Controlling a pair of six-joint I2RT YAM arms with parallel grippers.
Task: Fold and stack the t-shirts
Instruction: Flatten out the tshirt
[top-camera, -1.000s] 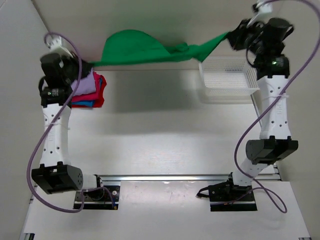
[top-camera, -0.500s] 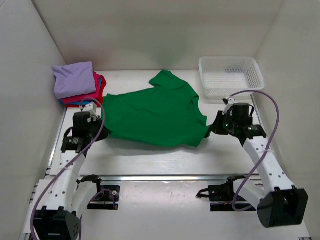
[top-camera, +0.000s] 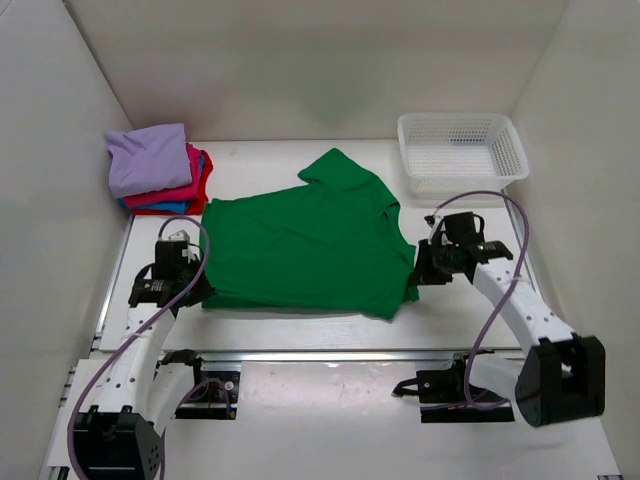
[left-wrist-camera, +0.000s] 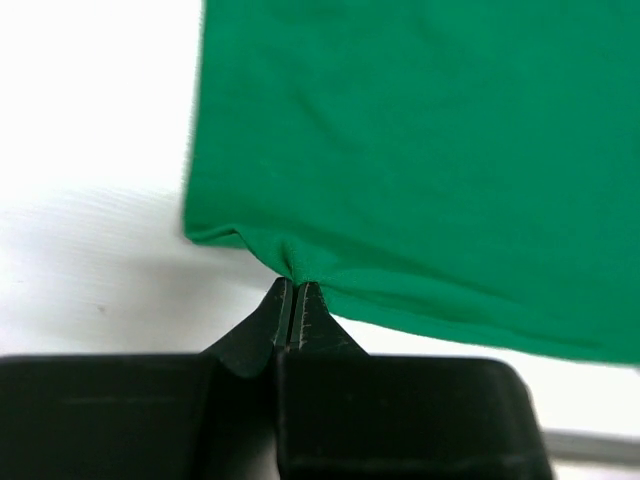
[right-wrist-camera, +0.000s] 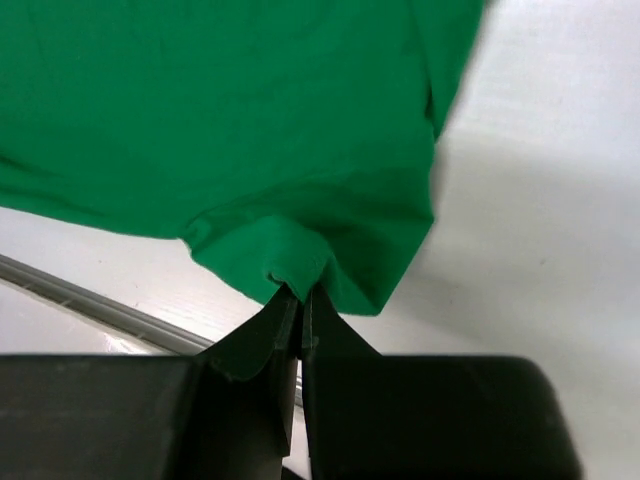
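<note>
A bright green t-shirt (top-camera: 305, 240) lies spread on the white table, its near edge toward the arms. My left gripper (top-camera: 197, 285) is shut on the shirt's near left corner; the left wrist view shows the cloth (left-wrist-camera: 420, 150) pinched at the fingertips (left-wrist-camera: 296, 285). My right gripper (top-camera: 420, 268) is shut on the near right corner; the right wrist view shows the green cloth (right-wrist-camera: 220, 120) bunched at the fingertips (right-wrist-camera: 298, 292). A stack of folded shirts stands at the back left: lavender (top-camera: 147, 158) on top, pink-red (top-camera: 190, 185) and blue (top-camera: 165, 207) below.
A white mesh basket (top-camera: 460, 150) stands at the back right. White walls close the left, back and right sides. A metal rail (top-camera: 330, 353) runs along the table's near edge.
Both grippers have swung the green shirt down from the back wall and drawn it toward the near edge. It has gone from hanging stretched in the air to lying flat on the table.
</note>
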